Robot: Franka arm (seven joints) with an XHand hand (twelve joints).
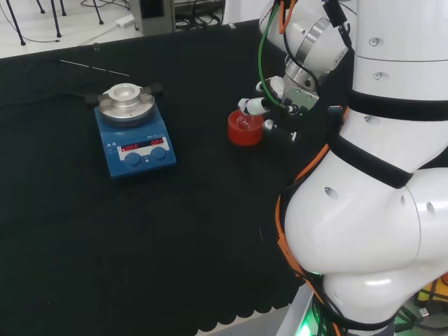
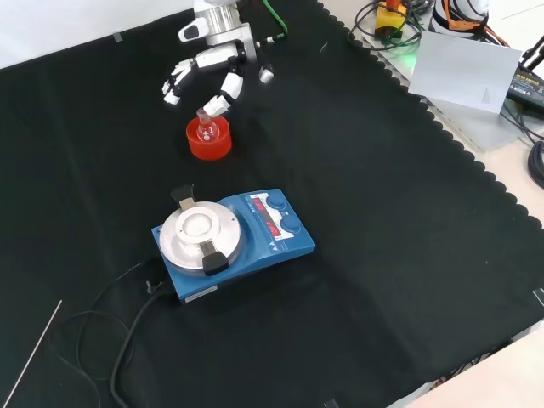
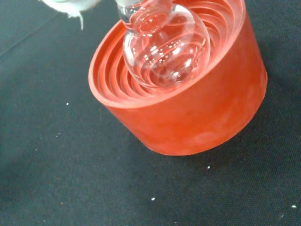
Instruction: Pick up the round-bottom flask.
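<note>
Head view: your black and white hand [image 1: 269, 98] hovers, fingers spread, at the clear glass round-bottom flask [image 1: 246, 120] seated in the red ribbed ring stand [image 1: 246, 130], toward the cloth's far edge.

Front view: a fingertip [image 2: 217, 104] sits beside the upright neck; the flask lies just below the hand.

Wrist view: the bulb rests in the stand.

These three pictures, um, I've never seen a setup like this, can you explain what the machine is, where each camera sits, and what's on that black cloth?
It is one white robot arm ending in a black and white hand with fingers. One camera looks over the arm from behind, one looks down from the front, one sits at the wrist. On the black cloth stands a blue hotplate with a round metal top, and a red ribbed stand cradling a clear round-bottom flask. The hand hovers at the flask's neck with fingers spread; it holds nothing yet.
</note>
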